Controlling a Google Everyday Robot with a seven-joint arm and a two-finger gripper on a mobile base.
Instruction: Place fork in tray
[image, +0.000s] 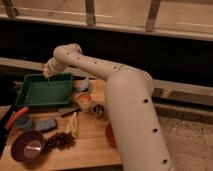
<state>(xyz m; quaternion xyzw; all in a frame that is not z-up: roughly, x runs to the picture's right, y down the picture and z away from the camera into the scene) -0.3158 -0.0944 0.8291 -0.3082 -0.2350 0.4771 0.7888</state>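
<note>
The green tray (35, 100) lies at the back left of the wooden table. My gripper (48, 71) hangs over the tray's back rim, near its middle. A slim pale fork (48, 80) hangs down from it towards the tray floor, and the gripper is shut on its upper end. The fork's tip is just above or at the tray; I cannot tell whether it touches. The tray holds nothing else.
Right of the tray stand a pale cup (82, 85), an orange bowl (84, 100) and a small metal cup (97, 109). A dark knife (67, 111), a banana (74, 124), a dark grape-like cluster (60, 141), a blue sponge (47, 125) and a purple bowl (27, 148) lie in front.
</note>
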